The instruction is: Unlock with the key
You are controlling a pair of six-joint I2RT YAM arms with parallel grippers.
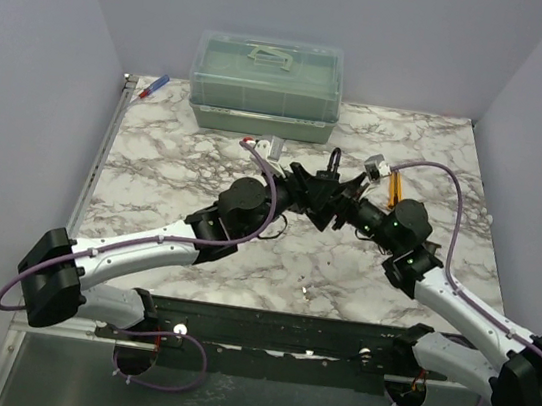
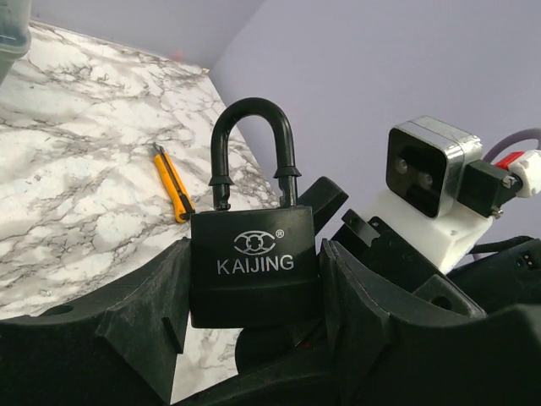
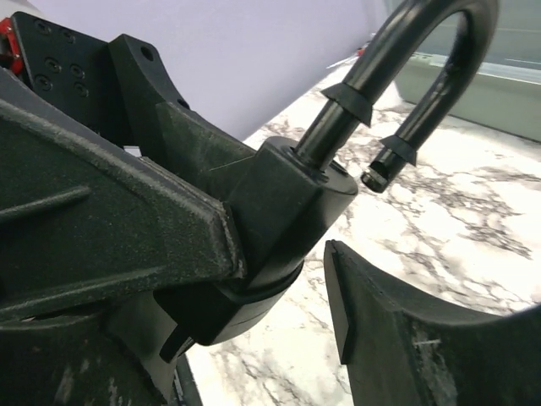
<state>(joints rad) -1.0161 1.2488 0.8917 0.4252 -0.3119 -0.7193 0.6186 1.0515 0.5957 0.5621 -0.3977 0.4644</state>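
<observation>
Black-bodied and marked KAIJING, the padlock (image 2: 254,271) is clamped upright between the fingers of the left gripper (image 2: 254,254), with one finger pressed to each side of its body. Its shackle (image 3: 423,76) is seen with one leg seated in the body and the other leg's tip lifted clear of its hole, so the lock is judged to be open. The right gripper (image 3: 286,252) is spread apart just beneath the lock. A gap shows between one of its fingers (image 3: 406,338) and the lock body, and nothing is gripped by it. The key (image 2: 267,348) is taken to be the rounded black shape directly under the body, low between the left gripper's fingers (its blade cannot be seen and is presumably seated in the keyway). The main risk is judged to lie with that ungripped key. It is held by the keyway alone, so it could be caught and dragged out if the right fingers were drawn back askew, then dropped onto the marble table (image 1: 177,150). The lock could also be twisted in the left grip by such a knock. A yellow utility knife (image 2: 172,182) lies well beyond the left gripper.
</observation>
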